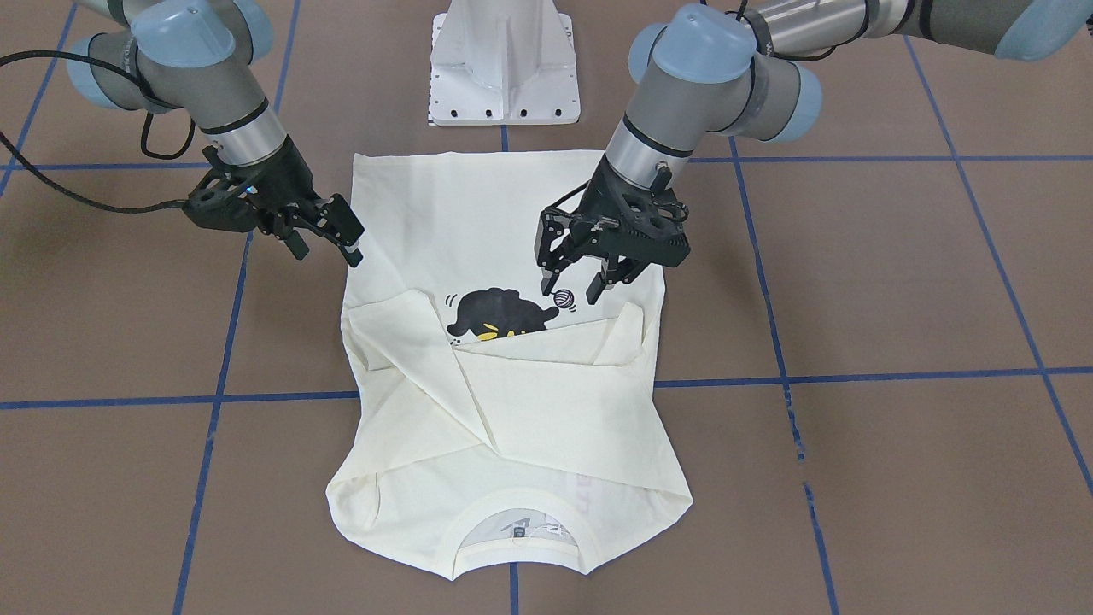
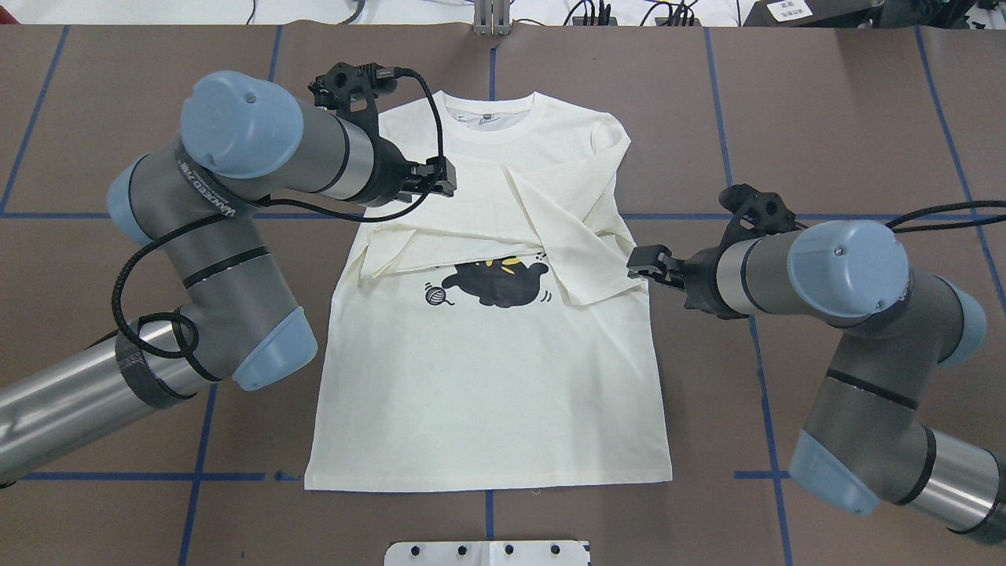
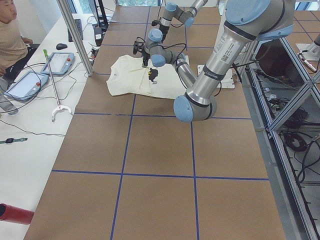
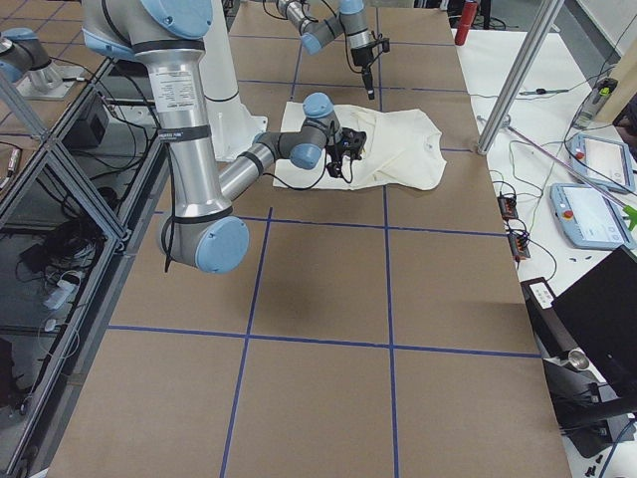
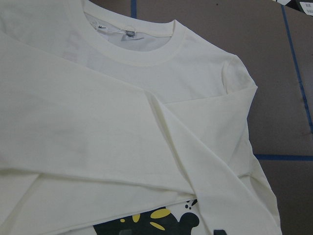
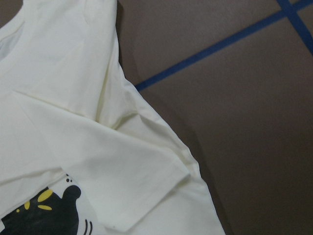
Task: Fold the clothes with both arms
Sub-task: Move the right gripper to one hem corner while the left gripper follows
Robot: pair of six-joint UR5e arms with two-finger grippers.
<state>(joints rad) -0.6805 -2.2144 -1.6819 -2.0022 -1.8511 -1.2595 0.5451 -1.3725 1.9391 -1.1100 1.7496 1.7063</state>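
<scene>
The clothes are one cream long-sleeved T-shirt (image 2: 487,377), flat on the brown table with its print side up. Its collar (image 2: 489,118) lies at the far side from the robot. Both sleeves are folded across the chest, partly covering the black cat print (image 1: 499,312). My left gripper (image 1: 568,292) hovers part open well above the shirt, holding nothing. At the shirt's side edge near the sleeve cuff, my right gripper (image 1: 329,254) is open and empty. The left wrist view shows fingertips at its bottom edge, and both wrist views show the shirt's folded sleeves (image 5: 205,137) and part of the print.
The white pedestal base (image 1: 504,68) stands just behind the shirt's hem. Blue tape lines (image 1: 213,397) grid the table. A side bench (image 3: 30,125) with tablets, cables and a red bottle (image 3: 15,214) runs along one side, where a person sits.
</scene>
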